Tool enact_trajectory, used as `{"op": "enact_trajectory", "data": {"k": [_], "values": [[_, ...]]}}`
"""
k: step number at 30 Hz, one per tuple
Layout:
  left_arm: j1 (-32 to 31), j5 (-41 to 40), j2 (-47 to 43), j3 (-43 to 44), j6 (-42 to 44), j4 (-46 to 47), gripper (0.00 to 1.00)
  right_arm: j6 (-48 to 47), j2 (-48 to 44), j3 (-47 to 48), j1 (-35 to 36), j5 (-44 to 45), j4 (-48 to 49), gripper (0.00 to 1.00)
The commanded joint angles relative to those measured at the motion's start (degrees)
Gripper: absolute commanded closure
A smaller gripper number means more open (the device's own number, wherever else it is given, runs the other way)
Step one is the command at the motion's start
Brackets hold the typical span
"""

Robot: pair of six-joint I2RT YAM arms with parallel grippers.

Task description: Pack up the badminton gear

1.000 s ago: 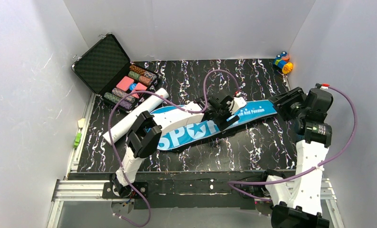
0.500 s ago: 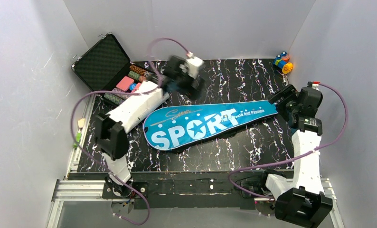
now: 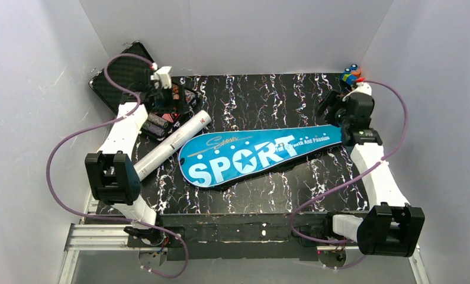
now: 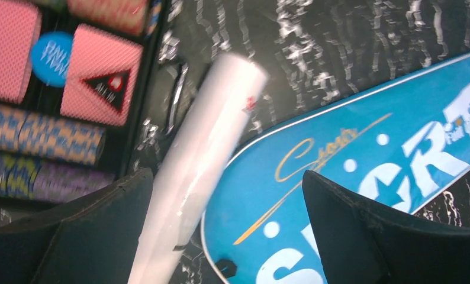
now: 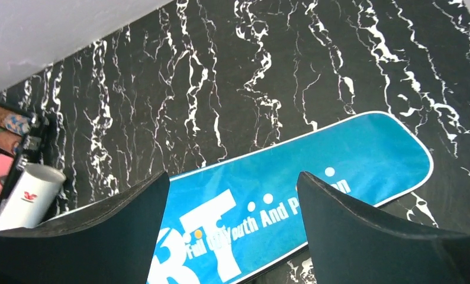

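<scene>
Two empty grippers, fingers wide: left gripper (image 4: 227,177) hangs at 10 o'clock over the white tube (image 4: 191,171), which lies just beside the rounded end of the SPORT racket bag (image 3: 259,155) at table centre; right gripper (image 5: 232,177) hovers at 2 o'clock above the bag's narrow tip. Likely step is taking the tube: straddle it squarely, nearer mid-length, so it neither rolls nor tips. Versus 1.0 s ago, left arm has swung off the bag toward the chip case (image 3: 126,80).
</scene>
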Motion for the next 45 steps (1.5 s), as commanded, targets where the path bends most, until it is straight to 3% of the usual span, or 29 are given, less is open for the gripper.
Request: {"op": "enact_trajectory", "data": {"k": [1,5,9,15,17,25,28,30,32,33,37,39,41,43,45], "values": [[8.6,3.9,-5.9,-9.3,-2.8,9.1,0.02,-6.2,-2.5,-8.5,2.3,7.6,15.3,0.13],[14.1,3.9,-6.5,-22.2,-5.3,23.6,0.02,-9.4,-2.1,-15.2,2.3,17.0,19.5,0.12],[16.2,1.9,-6.7,-35.6,-7.7,40.0,0.02,-13.9,-0.7,-23.3,2.2,21.6,29.8,0.12],[16.5,-2.4,-7.6,-46.4,-7.6,54.7,0.02,-14.4,4.0,-30.6,2.2,22.5,42.9,0.13],[16.5,-3.8,-10.0,-51.7,-8.6,63.4,0.02,-15.1,5.0,-32.2,2.2,21.7,46.8,0.13],[16.5,0.1,-13.3,-71.1,-7.8,95.0,0.02,-15.3,5.5,-38.5,2.5,23.2,57.9,0.13],[16.4,2.2,-13.3,-74.9,-7.1,101.8,0.02,-17.7,4.7,-41.8,5.2,24.0,63.6,0.14],[16.4,5.2,-11.4,-77.9,-5.6,109.8,0.02,-21.2,5.5,-48.3,6.8,19.1,76.4,0.12],[15.8,7.6,-6.4,-80.3,-4.4,120.2,0.02,-25.5,11.8,-59.8,8.9,17.3,102.2,0.11],[15.8,7.5,-4.0,-80.4,-5.5,123.6,0.02,-26.2,10.4,-60.4,10.3,17.7,103.0,0.11],[12.8,2.5,-8.2,-72.3,-2.5,100.8,0.02,-24.5,9.8,-49.7,10.0,24.1,84.4,0.11],[8.4,-4.3,-9.6,-70.7,1.0,95.6,0.02,-18.8,8.0,-42.9,5.2,18.7,67.6,0.11],[7.9,-5.2,-8.6,-70.8,0.8,97.1,0.02,-17.6,8.7,-42.9,1.3,14.5,69.1,0.11],[7.9,-5.4,-9.8,-70.5,1.4,94.9,0.02,-17.7,8.4,-42.9,1.3,14.5,68.6,0.11],[7.9,-5.5,-9.1,-71.7,0.8,98.4,0.02,-17.4,7.5,-43.4,1.2,13.9,68.3,0.1]]}}
